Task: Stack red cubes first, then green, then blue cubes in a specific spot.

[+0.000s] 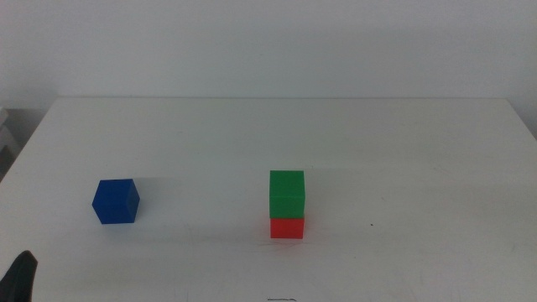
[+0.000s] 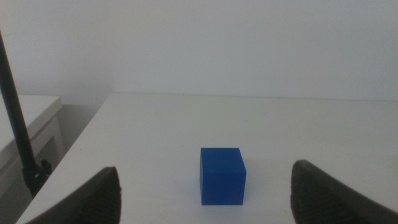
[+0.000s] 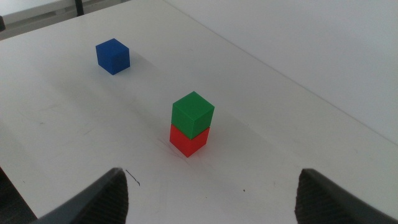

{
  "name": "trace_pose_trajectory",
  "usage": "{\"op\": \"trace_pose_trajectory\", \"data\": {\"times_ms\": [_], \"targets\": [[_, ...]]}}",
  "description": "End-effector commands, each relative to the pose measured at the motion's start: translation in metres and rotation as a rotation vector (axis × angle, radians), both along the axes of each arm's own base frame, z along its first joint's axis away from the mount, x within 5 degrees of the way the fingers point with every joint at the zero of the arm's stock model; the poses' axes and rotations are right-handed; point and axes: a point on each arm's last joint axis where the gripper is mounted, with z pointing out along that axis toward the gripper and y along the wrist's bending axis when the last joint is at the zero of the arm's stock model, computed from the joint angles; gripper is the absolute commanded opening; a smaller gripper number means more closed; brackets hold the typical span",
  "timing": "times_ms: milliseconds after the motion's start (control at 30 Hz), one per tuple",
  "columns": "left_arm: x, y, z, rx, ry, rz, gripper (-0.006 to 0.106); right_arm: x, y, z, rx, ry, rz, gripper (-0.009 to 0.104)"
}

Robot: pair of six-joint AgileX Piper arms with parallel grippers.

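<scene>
A white table [image 1: 403,151] holds three small cubes. Near the middle, slightly toward the front edge, the green cube [image 1: 287,194] sits squarely on top of the red cube [image 1: 287,227], forming a two-high stack. The blue cube [image 1: 115,201] stands alone on the tabletop, well to the left of that stack and not touching anything.

Bare white surface lies between the blue cube and the stack, and more open table spreads to the right of the stack out to the right edge. Behind the stack the table runs back to a plain pale wall.

The left gripper [image 2: 205,193] is well above the table and still short of the blue cube, its two dark jaws spread wide apart with the cube seen between them but not touched. In the middle view only a dark tip shows at the bottom left corner.

The right gripper [image 3: 211,193] hangs above and well back from the stack, jaws also wide apart and holding nothing. Beyond the table's left edge stand a thin black pole [image 2: 15,118] and a pale side surface [image 2: 28,121].
</scene>
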Motion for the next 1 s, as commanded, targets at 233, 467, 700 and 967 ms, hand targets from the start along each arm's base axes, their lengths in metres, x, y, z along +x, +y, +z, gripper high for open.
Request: {"op": "trace_pose_trajectory", "data": {"times_ms": [233,467,700,967], "targets": [[0.008,0.0,0.053,0.009,0.084,0.004,0.094,0.002,0.0,0.013,0.043,-0.08,-0.012,0.082],[0.037,0.002,0.122,0.028,0.42,0.025,0.094,0.002,0.0,0.012,0.042,-0.079,-0.012,0.082],[0.073,0.002,0.157,0.029,0.66,0.037,0.094,0.002,0.0,0.012,0.042,-0.079,-0.012,0.082],[0.113,-0.001,0.156,0.009,0.817,0.024,0.094,0.002,0.0,0.012,0.042,-0.079,-0.012,0.082]]}}
